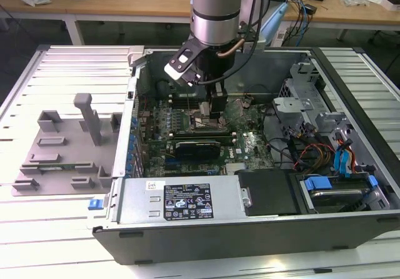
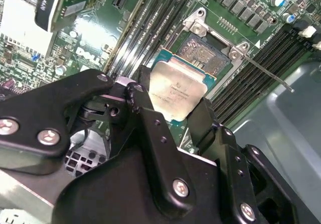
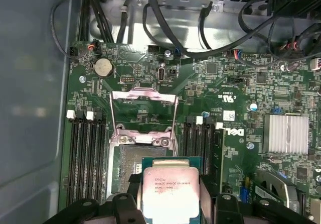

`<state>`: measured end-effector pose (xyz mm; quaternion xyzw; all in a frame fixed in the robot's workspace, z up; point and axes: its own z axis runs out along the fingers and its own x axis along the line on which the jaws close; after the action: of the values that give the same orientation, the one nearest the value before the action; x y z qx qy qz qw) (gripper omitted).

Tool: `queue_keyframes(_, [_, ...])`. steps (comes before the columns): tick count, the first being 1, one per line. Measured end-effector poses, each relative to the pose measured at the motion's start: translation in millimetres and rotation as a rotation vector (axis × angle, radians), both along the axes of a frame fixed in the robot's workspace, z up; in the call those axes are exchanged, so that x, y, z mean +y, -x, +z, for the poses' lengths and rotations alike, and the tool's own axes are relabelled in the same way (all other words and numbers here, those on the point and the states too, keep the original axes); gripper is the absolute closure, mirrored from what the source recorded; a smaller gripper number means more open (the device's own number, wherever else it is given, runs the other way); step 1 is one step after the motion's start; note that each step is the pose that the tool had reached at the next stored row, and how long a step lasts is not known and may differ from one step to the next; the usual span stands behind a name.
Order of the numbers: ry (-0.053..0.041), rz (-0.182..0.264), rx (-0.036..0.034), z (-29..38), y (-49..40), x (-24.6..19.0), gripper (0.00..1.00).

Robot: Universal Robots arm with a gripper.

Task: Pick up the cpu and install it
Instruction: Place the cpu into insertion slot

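Observation:
The cpu (image 2: 175, 89), a small square chip with a pale silver top on a green edge, is held between my black fingers (image 2: 146, 114). My gripper (image 2: 173, 102) is shut on it. It hangs tilted just above the open socket (image 2: 203, 53) on the motherboard, partly covering it. In the first wrist view the cpu (image 3: 170, 191) overlaps the socket (image 3: 129, 169), whose metal frame (image 3: 143, 97) is swung up and open. In the exterior view my gripper (image 1: 216, 107) reaches down into the open computer case (image 1: 262, 229), over the middle of the board.
Memory slots (image 3: 86, 158) flank the socket on both sides. A thin socket lever (image 2: 266, 73) sticks out beside it. A silver heat sink (image 3: 286, 133) and black cables (image 3: 165, 38) lie nearby. A grey fixture tray (image 1: 62, 147) sits outside the case on the exterior view's left.

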<state>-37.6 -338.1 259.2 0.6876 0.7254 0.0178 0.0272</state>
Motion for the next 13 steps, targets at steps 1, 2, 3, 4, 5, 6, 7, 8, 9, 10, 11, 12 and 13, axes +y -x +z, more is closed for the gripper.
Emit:
queue_keyframes(1, [0.0,0.0,0.0001,-1.7,0.0,1.8,0.46])
queue_keyframes(2, [-0.004,0.006,0.0,-5.2,-0.1,3.7,0.46])
queue_keyframes(3, [-0.0051,0.007,0.0001,-7.4,0.0,5.0,0.46])
queue_keyframes(4, [-0.0053,0.007,0.0,-8.7,0.0,6.1,0.46])
queue_keyframes(5, [-0.0055,0.007,-0.0001,-10.0,0.0,7.5,0.46])
queue_keyframes(6, [-0.0051,0.007,0.0001,-12.0,0.0,10.8,0.46])
queue_keyframes(7, [-0.0056,0.007,-0.0001,-14.2,0.0,12.3,0.46])
queue_keyframes(8, [-0.0056,0.007,-0.0001,-15.9,0.0,12.8,0.46])
queue_keyframes(9, [-0.0055,0.007,0.0,-17.6,0.1,13.1,0.46])
queue_keyframes(10, [-0.0054,0.007,0.0001,-23.4,0.1,14.1,0.46])
queue_keyframes(11, [-0.0055,0.007,0.0,-27.1,0.1,15.3,0.46])
queue_keyframes(12, [-0.0054,0.007,0.0,-29.1,0.1,17.3,0.46])
queue_keyframes(13, [-0.0057,0.007,-0.0001,-31.5,0.1,19.1,0.46])
